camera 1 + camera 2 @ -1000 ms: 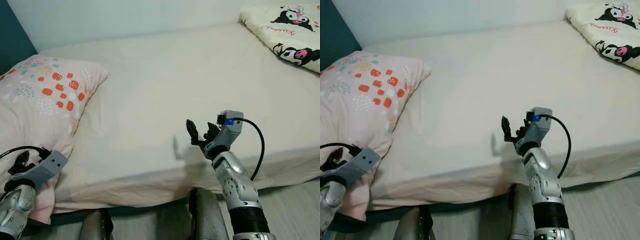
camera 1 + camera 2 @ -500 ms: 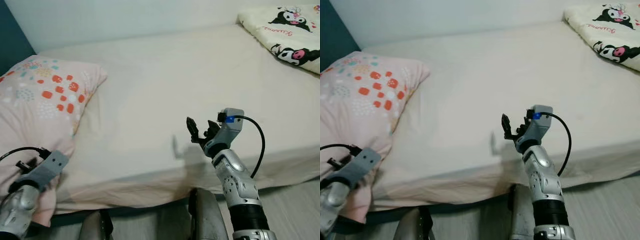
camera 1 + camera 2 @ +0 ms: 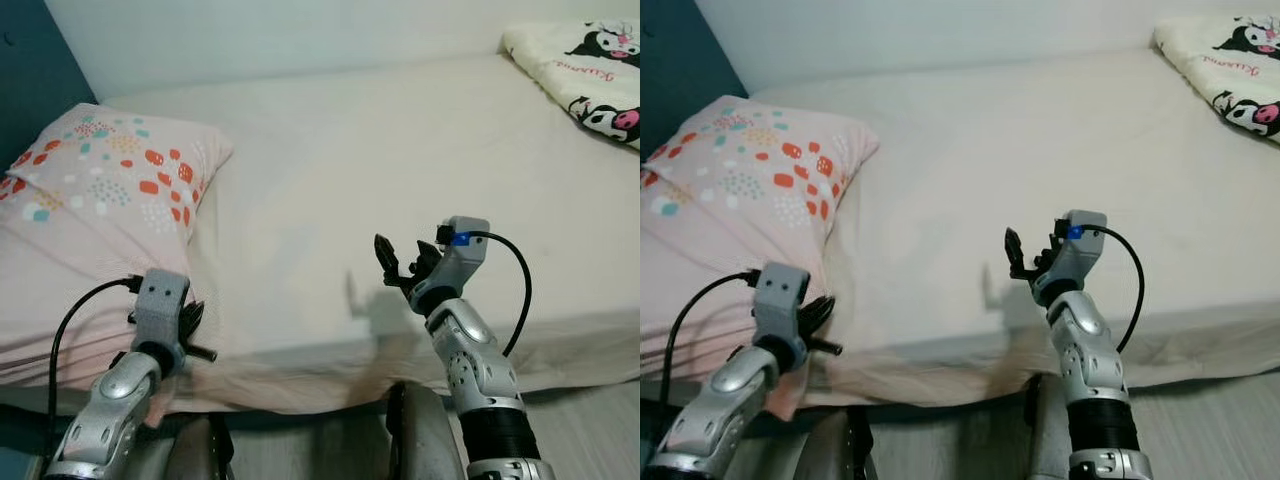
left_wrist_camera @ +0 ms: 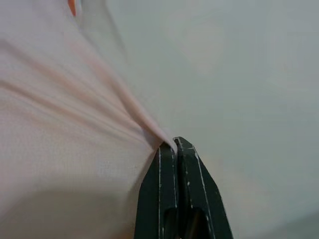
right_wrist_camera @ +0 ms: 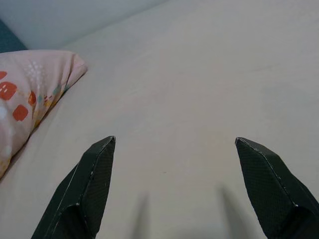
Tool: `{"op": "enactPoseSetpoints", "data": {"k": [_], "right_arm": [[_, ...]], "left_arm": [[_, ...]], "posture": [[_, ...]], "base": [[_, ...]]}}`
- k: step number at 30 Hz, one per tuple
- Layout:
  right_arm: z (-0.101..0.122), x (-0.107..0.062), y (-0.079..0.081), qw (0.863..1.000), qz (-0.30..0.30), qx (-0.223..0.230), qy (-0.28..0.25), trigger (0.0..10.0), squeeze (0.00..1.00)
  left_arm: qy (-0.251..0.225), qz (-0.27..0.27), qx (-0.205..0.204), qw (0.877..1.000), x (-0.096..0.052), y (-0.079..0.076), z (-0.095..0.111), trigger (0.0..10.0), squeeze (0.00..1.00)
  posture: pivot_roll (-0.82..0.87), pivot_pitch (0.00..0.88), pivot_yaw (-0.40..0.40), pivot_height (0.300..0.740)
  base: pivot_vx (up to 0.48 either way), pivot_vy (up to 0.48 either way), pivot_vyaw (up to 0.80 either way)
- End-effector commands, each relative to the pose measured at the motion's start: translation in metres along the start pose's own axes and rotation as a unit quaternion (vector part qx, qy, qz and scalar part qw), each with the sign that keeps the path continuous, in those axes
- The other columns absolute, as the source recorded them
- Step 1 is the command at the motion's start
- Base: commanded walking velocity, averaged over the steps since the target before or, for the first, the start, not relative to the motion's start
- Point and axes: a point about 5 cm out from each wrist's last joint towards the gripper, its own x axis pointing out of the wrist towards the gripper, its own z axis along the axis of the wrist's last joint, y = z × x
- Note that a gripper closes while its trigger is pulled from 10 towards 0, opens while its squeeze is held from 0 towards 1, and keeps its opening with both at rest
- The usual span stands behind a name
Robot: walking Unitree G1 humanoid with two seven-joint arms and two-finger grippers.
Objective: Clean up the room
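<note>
A pink pillow (image 3: pixel 90 220) with red and teal spots lies at the left end of the bed, its near side hanging over the edge. My left gripper (image 3: pixel 192 330) sits at the pillow's near right corner; the left wrist view has the two fingers pressed together with a fold of the pink pillow cover (image 4: pixel 99 119) pinched at their tips (image 4: pixel 174 143). My right gripper (image 3: pixel 400 262) is held up over the front part of the cream sheet (image 3: pixel 400 150), open, with its fingers (image 5: pixel 89 184) wide apart and nothing between them.
A cream blanket (image 3: pixel 595 70) with black cartoon figures lies at the bed's far right. A dark teal wall (image 3: pixel 30 80) rises behind the pillow. The bed's front edge runs just before my arms, with grey floor (image 3: pixel 600 430) below at the right.
My left arm has swung in to the right, and its gripper now pinches the pillow's near corner. The view has shifted a little. The right arm has stayed put.
</note>
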Motion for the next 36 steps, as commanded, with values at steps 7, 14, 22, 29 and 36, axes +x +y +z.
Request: {"op": "enactPoseSetpoints", "data": {"k": [7,14,22,29,36], "right_arm": [[-0.003,0.000,0.002,1.000,0.003,0.006,0.002,10.0,0.00],[-0.006,0.000,0.002,1.000,0.001,0.008,0.003,10.0,0.00],[-0.007,-0.001,0.001,1.000,0.002,0.008,0.006,10.0,0.00],[-0.007,0.000,0.001,1.000,0.003,0.006,0.007,10.0,0.00],[-0.006,0.001,0.000,1.000,0.004,0.004,0.008,10.0,0.00]], "left_arm": [[-0.059,0.025,-0.063,0.996,0.006,0.006,0.033,0.0,0.00],[-0.044,0.080,-0.033,0.995,0.003,0.019,0.035,3.6,0.00],[0.043,0.154,0.025,0.987,-0.008,0.044,0.007,10.0,0.00],[0.077,0.112,0.158,0.978,-0.014,0.068,0.023,10.0,1.00],[0.164,-0.079,0.411,0.893,-0.037,0.083,0.047,10.0,1.00]], "posture": [[-0.02,0.134,0.046,0.471],[-0.01,0.136,0.051,0.471],[-0.02,0.134,0.046,0.471],[-0.02,0.132,0.038,0.471],[-0.02,0.131,0.030,0.471]], "base": [[0.000,0.000,0.00],[0.000,0.000,0.00],[0.000,0.000,0.00],[0.000,0.000,0.00],[0.000,0.000,0.00]]}}
